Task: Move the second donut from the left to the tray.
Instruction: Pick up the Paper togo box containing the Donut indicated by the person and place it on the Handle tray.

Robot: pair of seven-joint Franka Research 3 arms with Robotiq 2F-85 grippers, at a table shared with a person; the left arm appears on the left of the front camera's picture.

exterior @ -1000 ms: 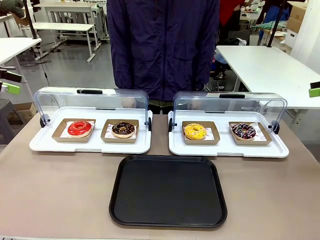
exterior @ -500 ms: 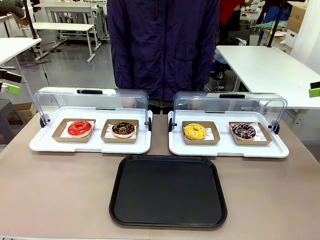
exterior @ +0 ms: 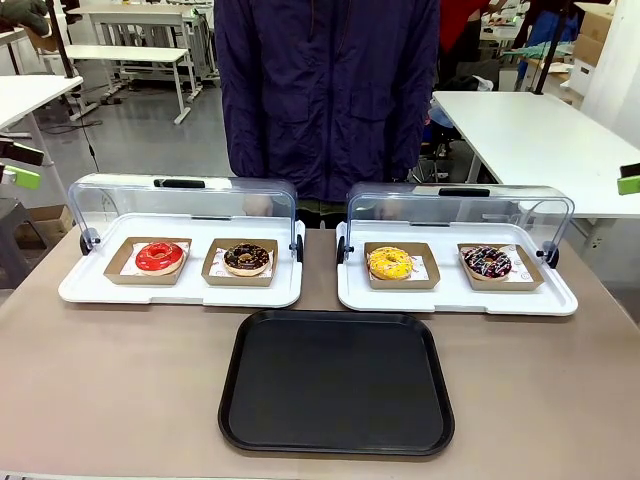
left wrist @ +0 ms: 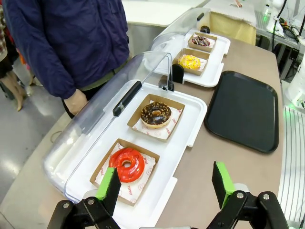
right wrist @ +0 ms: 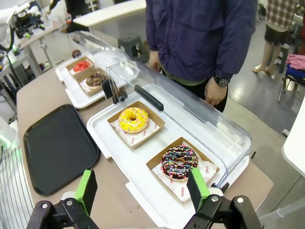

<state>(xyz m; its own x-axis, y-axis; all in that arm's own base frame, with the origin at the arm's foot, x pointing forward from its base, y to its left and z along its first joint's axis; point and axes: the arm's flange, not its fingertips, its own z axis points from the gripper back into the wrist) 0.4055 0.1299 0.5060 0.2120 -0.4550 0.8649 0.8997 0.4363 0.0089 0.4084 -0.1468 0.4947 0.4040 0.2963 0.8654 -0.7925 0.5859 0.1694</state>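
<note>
Left pincer (left wrist: 166,187) and right pincer (right wrist: 141,191) both gape wide, holding nothing. The chocolate donut (exterior: 246,258) sits in its dish (exterior: 214,276) on the left white tray (exterior: 180,296), behind the black tray (exterior: 336,385).

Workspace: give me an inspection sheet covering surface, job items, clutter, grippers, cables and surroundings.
Surface: brown table, bare at its near left.
Job's things: chocolate donut sits in its cardboard dish on the left white tray, whose lid is raised. The black tray lies in front with nothing on it.
Clutter: red donut, yellow donut and sprinkled donut, each in a dish; right white tray, lid raised.
Grippers: left gripper and right gripper are open and hold nothing.
Cables: nothing seen on the table.
Surroundings: person in a dark blue jacket at the far side, with white tables behind.
</note>
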